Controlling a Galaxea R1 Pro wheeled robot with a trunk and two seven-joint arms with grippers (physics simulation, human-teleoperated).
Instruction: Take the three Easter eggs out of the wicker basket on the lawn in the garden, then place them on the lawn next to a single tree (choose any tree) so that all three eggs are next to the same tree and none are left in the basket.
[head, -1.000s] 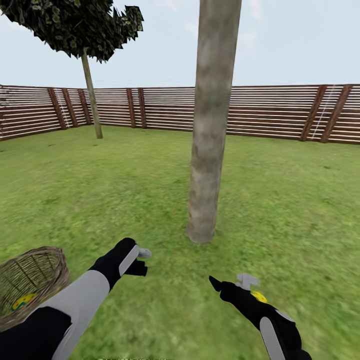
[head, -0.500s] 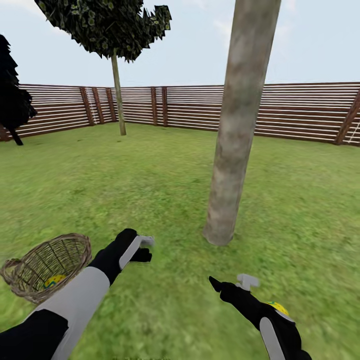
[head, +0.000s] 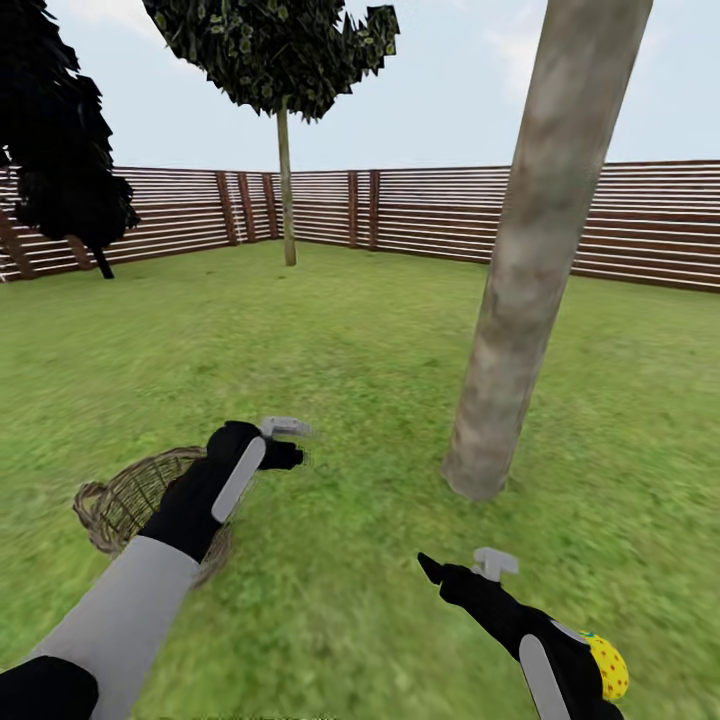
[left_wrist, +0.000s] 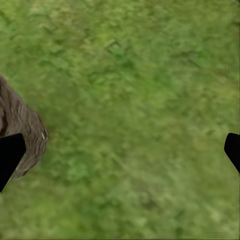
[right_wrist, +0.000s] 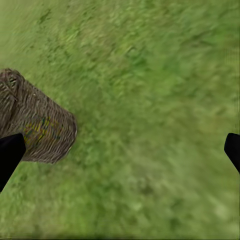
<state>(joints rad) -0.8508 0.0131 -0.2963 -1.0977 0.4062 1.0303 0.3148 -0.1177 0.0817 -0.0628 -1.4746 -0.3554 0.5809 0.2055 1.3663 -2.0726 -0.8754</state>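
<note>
1. One Easter egg (head: 608, 668), yellow with red dots, lies on the lawn (head: 360, 350) at the lower right of the head view, partly hidden behind the right forearm; it sits on the near side of the tree (head: 530, 260), apart from the trunk's foot
2. The wicker basket (head: 125, 497) stands on the grass at the lower left of the head view, its near rim covered by the left arm, one small loop handle showing on its far left side
3. From the head camera the basket's inside cannot be read; in the right wrist view the basket (right_wrist: 37, 127) shows from the side, with faint yellow and blue-green flecks through the weave, too blurred to tell how many eggs are in it
4. The left gripper (head: 290, 445) hovers over the grass just beyond the basket, toward the tree; in the left wrist view its dark fingertips (left_wrist: 9, 157) stand at opposite edges of the frame, so the jaws are spread wide with nothing between them, and the basket's rim shows beside one fingertip
5. The right gripper (head: 465, 568) hangs low over bare grass on the near side of the tree; its fingertips (right_wrist: 9, 155) are likewise far apart and hold nothing
6. A brown slatted fence (head: 430, 215) closes the garden behind, with a thin-trunked round-crowned tree (head: 283, 60) and a dark bushy tree (head: 60, 150) near it
</note>
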